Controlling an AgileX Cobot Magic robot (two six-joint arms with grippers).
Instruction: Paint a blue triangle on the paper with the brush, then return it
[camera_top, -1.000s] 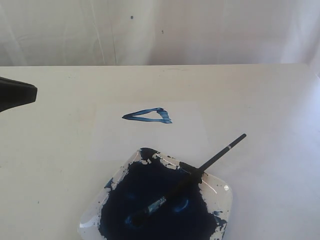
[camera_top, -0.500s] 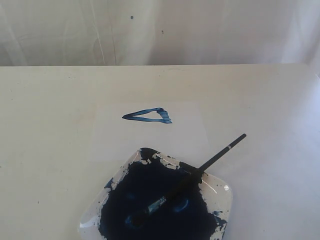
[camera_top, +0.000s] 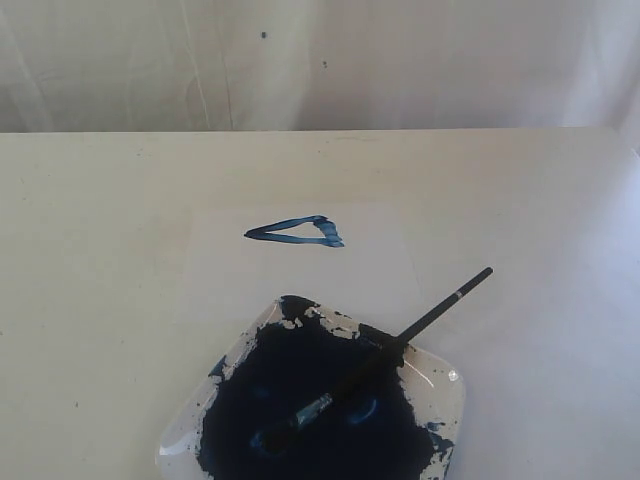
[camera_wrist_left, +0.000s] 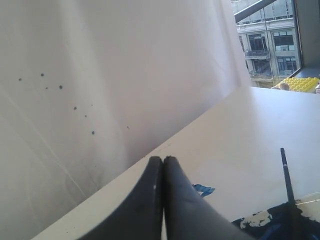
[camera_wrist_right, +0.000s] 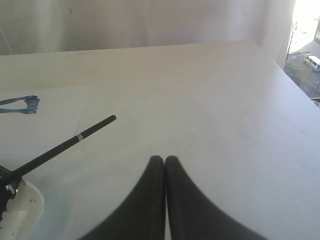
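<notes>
Lying bristles-down in the paint tray (camera_top: 452, 378), the brush (camera_top: 420, 322) overhangs its rim by the edge of the paper (camera_top: 370, 255); left gripper (camera_wrist_left: 163, 162) and right gripper (camera_wrist_right: 164, 161) are closed, holding nothing

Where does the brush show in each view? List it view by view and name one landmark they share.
Exterior view: the brush lies diagonally at lower right, bristles in the paint tray, handle end out over the table.
Left wrist view: only its thin handle shows, rising from the tray's paint.
Right wrist view: the handle runs from the tray rim out over the table.
Shared landmark: the blue triangle.
</notes>
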